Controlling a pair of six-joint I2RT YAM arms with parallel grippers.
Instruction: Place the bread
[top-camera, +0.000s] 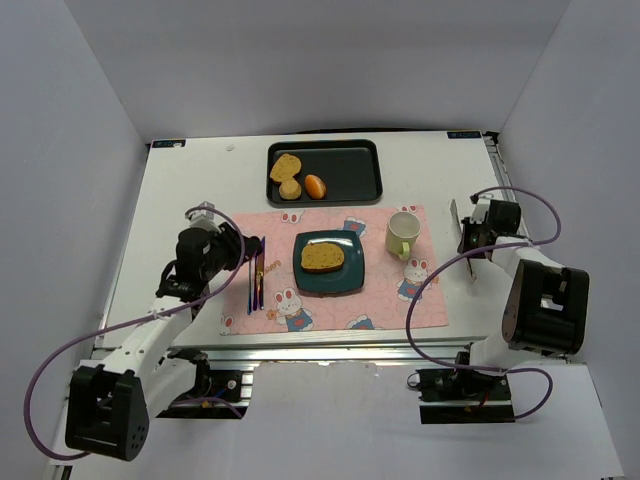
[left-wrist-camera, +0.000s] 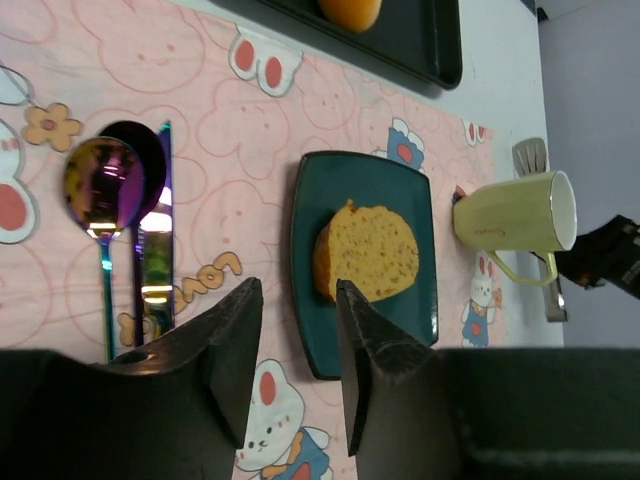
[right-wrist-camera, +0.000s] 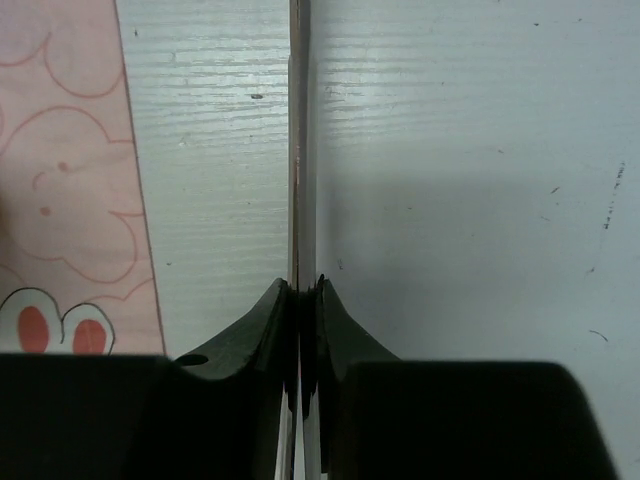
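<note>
One bread (top-camera: 323, 257) slice lies flat on the dark plate (top-camera: 352, 282) at the middle of the pink placemat (top-camera: 390, 312), its long axis running left to right (as the top view shows it). Left pincer (left-wrist-camera: 297, 292) hangs released and empty above the placemat, beside the spoon (left-wrist-camera: 103, 185). Right pincer (right-wrist-camera: 302, 286) is clenched on a thin metal utensil (right-wrist-camera: 298, 150) over the white surface (right-wrist-camera: 460, 150).

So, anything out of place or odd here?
Nothing spilled or damaged; the bread lies flat on the teal plate. One oddity: the right gripper pinches a thin metal utensil, standing on edge over bare table, right of the pink placemat.
</note>
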